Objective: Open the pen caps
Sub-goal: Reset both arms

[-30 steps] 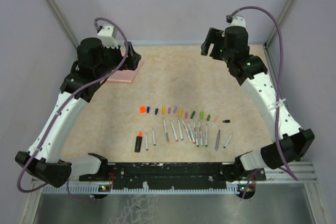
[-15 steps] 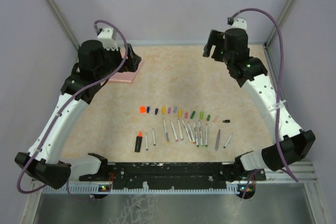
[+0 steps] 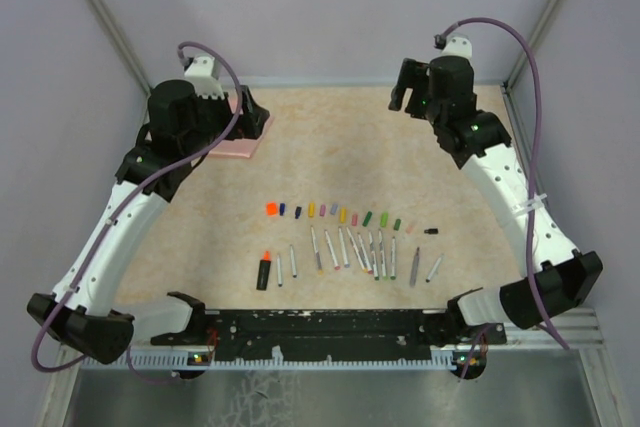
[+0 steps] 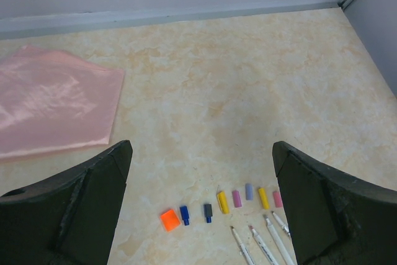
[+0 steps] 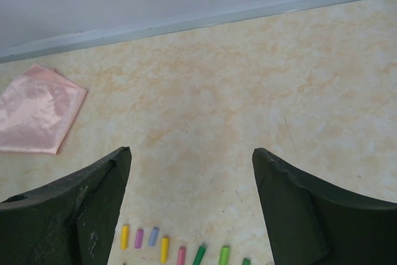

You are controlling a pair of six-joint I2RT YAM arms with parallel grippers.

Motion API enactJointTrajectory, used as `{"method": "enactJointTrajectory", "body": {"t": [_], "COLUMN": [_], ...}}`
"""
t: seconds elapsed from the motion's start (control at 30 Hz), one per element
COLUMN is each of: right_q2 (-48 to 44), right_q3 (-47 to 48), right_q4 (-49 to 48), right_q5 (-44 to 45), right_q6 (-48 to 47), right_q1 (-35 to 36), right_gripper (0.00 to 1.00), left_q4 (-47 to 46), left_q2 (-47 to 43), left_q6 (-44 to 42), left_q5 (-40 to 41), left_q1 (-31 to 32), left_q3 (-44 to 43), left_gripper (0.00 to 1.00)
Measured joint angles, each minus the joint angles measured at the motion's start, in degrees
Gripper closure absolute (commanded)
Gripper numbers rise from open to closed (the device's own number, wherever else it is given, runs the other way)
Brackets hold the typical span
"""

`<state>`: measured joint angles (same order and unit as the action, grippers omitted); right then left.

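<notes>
Both the left gripper (image 4: 200, 153) and right gripper (image 5: 190, 153) are hanging wide open, empty; tiny coloured plastic pen caps (image 4: 223, 202) ahead are lying detached, task apparently finished.

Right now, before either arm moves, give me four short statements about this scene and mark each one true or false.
1. The left gripper and the right gripper are both open and empty. True.
2. The pink pouch lies on the right arm's side. False: it lies at the far corner on the left arm's side.
3. The pen caps lie in a row just beyond the pens, off them. True.
4. The left gripper is shut on the orange cap. False: that cap lies on the table at the left end of the row.
</notes>
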<state>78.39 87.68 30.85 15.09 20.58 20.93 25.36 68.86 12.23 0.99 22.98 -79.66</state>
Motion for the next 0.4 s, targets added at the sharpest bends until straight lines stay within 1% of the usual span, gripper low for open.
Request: {"method": "enactJointTrajectory", "body": {"t": [0.4], "right_q2": [-0.4], "right_q3": [-0.8], "right_q4": [-0.8], "right_q5": [0.8], "right_q6": [0.0], "right_q1": [0.0], "right_gripper": [0.20], "left_q4": [-0.1], "left_q2": [0.0], "left_q6": [0.0], "left_q5": [-0.2], "left_q1": [0.0], "left_q3": [0.0], "left_gripper": [0.01]}}
